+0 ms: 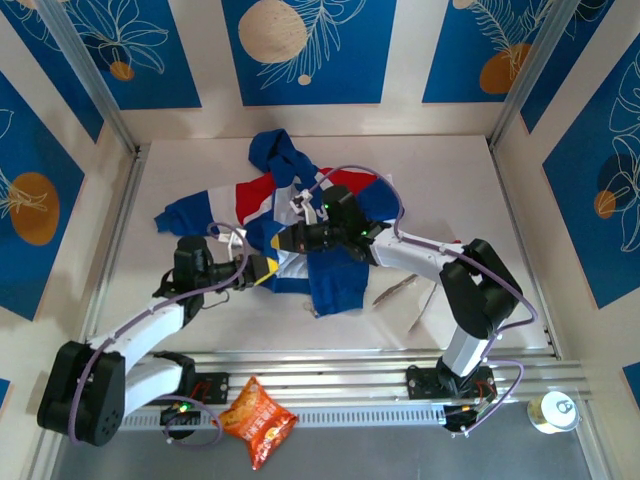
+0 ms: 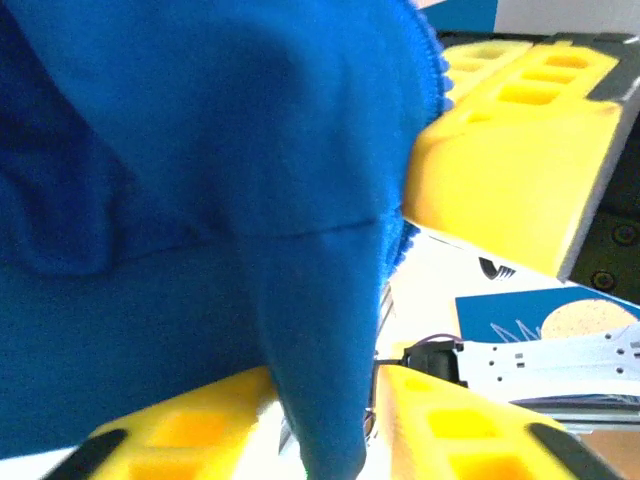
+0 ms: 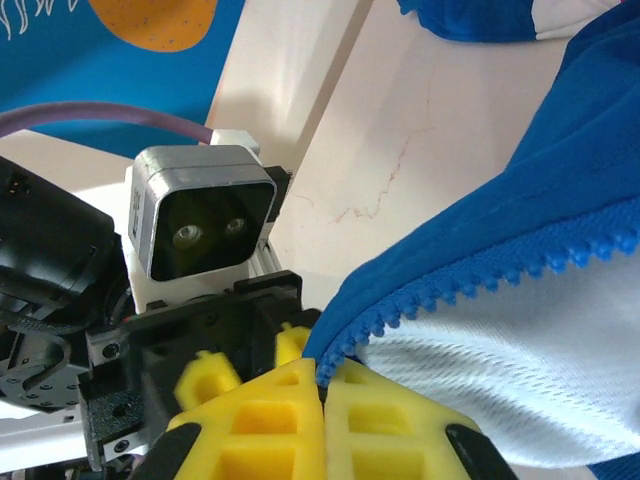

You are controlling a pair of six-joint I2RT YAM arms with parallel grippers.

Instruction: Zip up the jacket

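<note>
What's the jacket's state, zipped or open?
Open. The jacket shows one unmated row of zipper teeth with white lining exposed beside it; the right claw is shut on that edge.

jacket (image 1: 336, 284) chest hidden under the right arm (image 1: 420, 250), its blue fabric blurred and cropped in left wrist view

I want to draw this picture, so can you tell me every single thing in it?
jacket: one, blue with red and white, middle of the table
snack bag: one, orange-red, near edge between the arm bases
can: one, silvery, near right corner
table: one, pale, under the jacket
wall panels: several, blue with orange circles and white leaves, around the table
left gripper: one, yellow fingers, open with jacket cloth between them
right gripper: one, yellow fingers, shut on the jacket's zip edge
</note>
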